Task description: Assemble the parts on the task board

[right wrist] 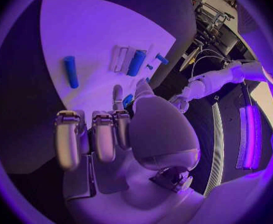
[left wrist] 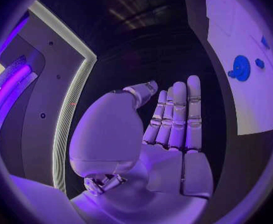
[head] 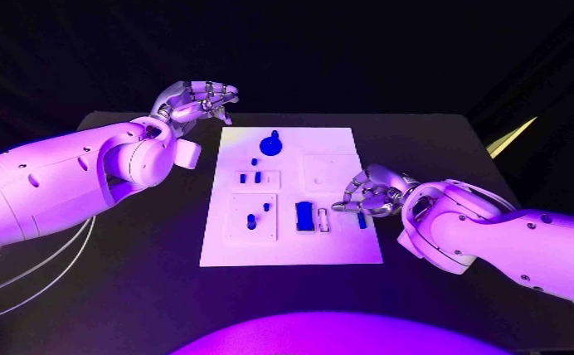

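The white task board lies in the middle of the black table, at the centre of the head view. Near its upper edge stands a round blue part with a knob, and below that, left of centre, come several small blue pegs and a single upright blue peg. In the lower middle of the board a wide blue block sits beside a narrow white slot piece, with a slim blue bar just to the right of them. The left robot hand hovers in the upper left of the head view, off the board's upper left corner and apart from it; in the left wrist view its fingers are stretched out side by side and nothing is held. The right robot hand is over the board's right edge, just above the slim blue bar, with its fingers curled inward; in the right wrist view the fingers bend down in front of the palm, and I cannot tell whether they touch or pinch any part.
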`<state>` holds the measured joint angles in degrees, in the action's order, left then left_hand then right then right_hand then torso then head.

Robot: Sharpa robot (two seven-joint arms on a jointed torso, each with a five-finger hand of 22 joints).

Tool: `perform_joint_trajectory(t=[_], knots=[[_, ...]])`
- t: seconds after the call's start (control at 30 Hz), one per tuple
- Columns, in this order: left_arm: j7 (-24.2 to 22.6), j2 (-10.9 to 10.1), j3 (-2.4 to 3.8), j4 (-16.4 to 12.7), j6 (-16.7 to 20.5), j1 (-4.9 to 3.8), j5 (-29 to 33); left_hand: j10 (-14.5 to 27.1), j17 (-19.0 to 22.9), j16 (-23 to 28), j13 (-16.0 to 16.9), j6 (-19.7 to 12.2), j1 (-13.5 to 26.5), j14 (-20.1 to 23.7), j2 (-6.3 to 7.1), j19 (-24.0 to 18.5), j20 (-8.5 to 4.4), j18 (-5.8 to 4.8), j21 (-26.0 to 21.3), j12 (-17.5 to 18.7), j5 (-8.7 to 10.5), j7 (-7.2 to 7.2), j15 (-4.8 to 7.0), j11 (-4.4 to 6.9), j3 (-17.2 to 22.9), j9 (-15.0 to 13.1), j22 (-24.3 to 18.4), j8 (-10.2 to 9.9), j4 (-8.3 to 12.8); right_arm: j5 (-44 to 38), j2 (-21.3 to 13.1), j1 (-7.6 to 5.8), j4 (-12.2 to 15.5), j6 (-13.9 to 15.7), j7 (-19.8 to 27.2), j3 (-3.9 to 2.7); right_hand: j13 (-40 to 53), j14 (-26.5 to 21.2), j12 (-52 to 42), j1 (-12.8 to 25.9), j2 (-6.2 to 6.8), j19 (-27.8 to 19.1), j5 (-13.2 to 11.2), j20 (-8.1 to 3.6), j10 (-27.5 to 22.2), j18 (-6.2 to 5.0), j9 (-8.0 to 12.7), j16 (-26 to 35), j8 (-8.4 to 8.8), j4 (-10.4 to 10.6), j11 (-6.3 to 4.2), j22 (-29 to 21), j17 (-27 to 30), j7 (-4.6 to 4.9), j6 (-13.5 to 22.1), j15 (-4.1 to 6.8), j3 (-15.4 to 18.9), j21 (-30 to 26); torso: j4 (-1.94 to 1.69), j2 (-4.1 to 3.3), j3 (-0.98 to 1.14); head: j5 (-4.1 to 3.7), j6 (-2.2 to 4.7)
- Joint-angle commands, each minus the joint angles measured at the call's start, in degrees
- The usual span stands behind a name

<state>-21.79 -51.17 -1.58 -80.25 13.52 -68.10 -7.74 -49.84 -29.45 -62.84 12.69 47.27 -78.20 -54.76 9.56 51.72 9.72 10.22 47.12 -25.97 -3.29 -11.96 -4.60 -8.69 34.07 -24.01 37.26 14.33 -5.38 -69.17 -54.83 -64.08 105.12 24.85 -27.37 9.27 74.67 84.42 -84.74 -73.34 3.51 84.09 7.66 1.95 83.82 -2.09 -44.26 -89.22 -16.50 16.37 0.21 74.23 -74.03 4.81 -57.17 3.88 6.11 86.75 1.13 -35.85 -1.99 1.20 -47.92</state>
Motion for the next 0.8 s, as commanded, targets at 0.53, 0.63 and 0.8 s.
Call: perform_joint_trajectory(t=[0.53,0.63,0.8], knots=[[-0.21,-0.13,0.04,-0.54,-0.2,-0.02,0.03,0.77,0.54,0.46,-0.63,-0.77,0.22,0.31,-0.6,0.66,0.06,0.3,-1.2,-1.03,0.21,-0.19,0.12,0.09,-0.66,0.22,-0.87,1.01,-0.17,-9.87,-5.14,1.24,-0.77,-1.33,-2.83,0.1,12.3,5.58,0.7,-2.53,1.7,5.06,0.58,0.57,3.4,1.37,0.42,-0.78,0.8,-0.05,-0.01,14.81,-15.97,-0.31,-0.89,-0.41,-4.93,-0.42,0.01,-0.05,0.1,-0.94,0.37],[-0.21,-0.13,0.04,-0.55,-0.24,-0.01,0.03,0.77,0.54,0.46,-0.63,-0.77,0.22,0.31,-0.6,0.66,0.06,0.3,-1.2,-1.03,0.21,-0.19,0.12,0.09,-0.66,0.22,-0.87,1.01,-0.17,-10.07,-4.58,1.76,-1.19,-1.67,-3.22,0.1,12.43,5.58,0.44,-2.53,1.71,5.12,0.57,0.55,3.53,1.42,0.4,-0.78,0.73,0.03,-0.06,14.88,-15.97,-0.37,-1.12,-0.37,-5.06,-0.15,-0.04,-0.05,0.07,-0.98,0.32],[-0.12,-0.12,0.04,-0.53,-0.36,-0.01,0.03,0.77,0.54,0.46,-0.63,-0.77,0.22,0.31,-0.6,0.66,0.06,0.3,-1.2,-1.03,0.21,-0.19,0.12,0.09,-0.66,0.22,-0.87,1.01,-0.17,-10.0,-3.4,2.56,-2.16,-2.26,-3.64,0.1,12.48,5.58,0.34,-2.4,1.72,5.13,0.55,0.52,3.58,1.43,0.38,-0.78,0.64,0.15,-0.13,14.89,-15.97,-0.45,-1.41,-0.31,-5.18,-0.11,-0.16,-0.04,0.04,-0.84,0.18]])
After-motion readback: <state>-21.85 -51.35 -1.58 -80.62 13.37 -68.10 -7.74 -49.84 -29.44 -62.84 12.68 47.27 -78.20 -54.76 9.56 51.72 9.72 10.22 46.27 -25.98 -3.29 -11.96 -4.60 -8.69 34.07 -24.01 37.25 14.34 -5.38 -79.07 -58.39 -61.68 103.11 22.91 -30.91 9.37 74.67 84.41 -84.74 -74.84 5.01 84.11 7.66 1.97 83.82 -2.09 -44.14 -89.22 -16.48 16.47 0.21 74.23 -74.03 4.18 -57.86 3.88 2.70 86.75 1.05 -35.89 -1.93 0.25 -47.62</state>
